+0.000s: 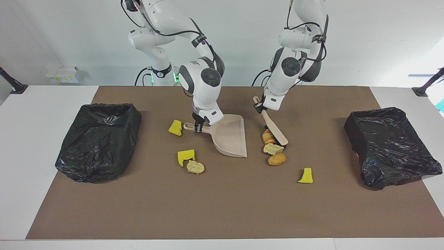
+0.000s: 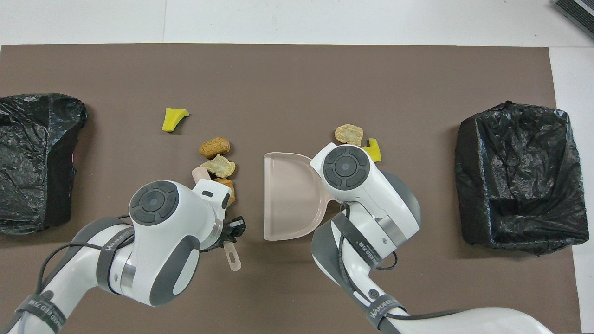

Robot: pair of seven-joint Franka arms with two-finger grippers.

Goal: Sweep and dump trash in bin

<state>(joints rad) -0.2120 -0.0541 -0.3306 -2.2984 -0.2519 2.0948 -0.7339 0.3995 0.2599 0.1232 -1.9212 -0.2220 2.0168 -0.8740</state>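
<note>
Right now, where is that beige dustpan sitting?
The dustpan lies on the brown mat near the table's middle, its handle gripped by the right tool. Its open mouth faces three bread lumps beside the brush.

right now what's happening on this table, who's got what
The left hand is shut on the brush, whose head is against three bread-like lumps beside the dustpan. The right hand is shut on the dustpan's handle, holding the pan flat on the brown mat. The pan is empty. Four more scraps lie loose on the mat, and a black-lined bin sits at each end of the table.
</note>
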